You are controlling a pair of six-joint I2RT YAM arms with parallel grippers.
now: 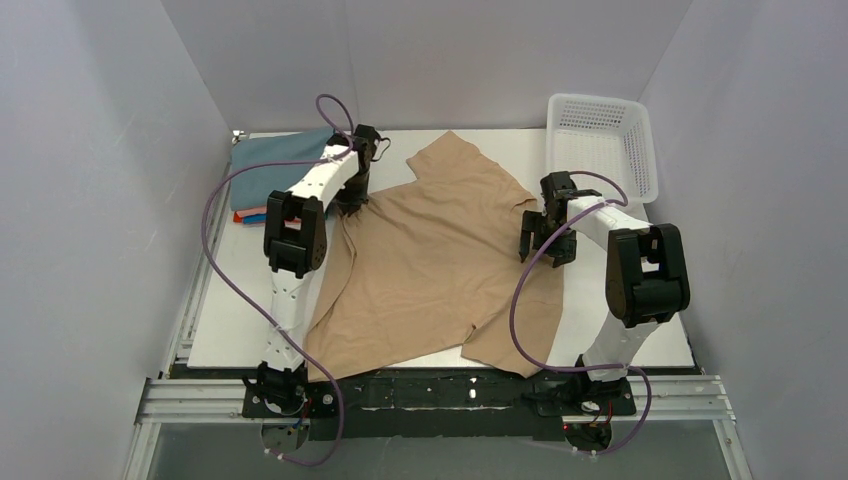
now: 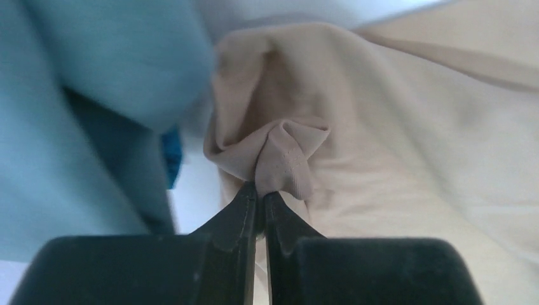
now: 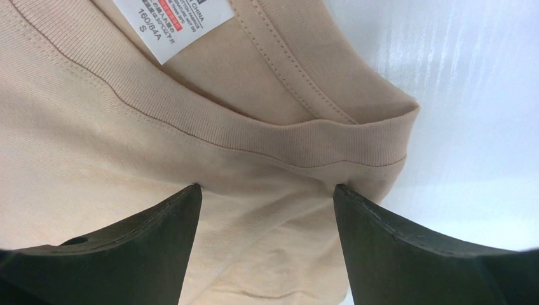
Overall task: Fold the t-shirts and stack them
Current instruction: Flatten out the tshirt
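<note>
The tan-beige t-shirt point(image 1: 430, 270) lies spread and rumpled across the middle of the table. My left gripper point(image 1: 352, 205) is shut on a bunched fold of this shirt point(image 2: 283, 159) at its left edge, beside the folded grey-blue shirt point(image 1: 283, 163). My right gripper point(image 1: 537, 235) is open, its fingers point(image 3: 146, 235) pressed down on the tan shirt just below the ribbed collar point(image 3: 305, 136) at the shirt's right edge. The white neck label point(image 3: 175, 22) shows above the collar.
The grey-blue shirt tops a stack at the back left, with bright blue and orange-red edges point(image 1: 250, 215) showing under it. A white lattice basket point(image 1: 603, 140) stands at the back right. The white table top point(image 3: 470, 127) is bare right of the collar.
</note>
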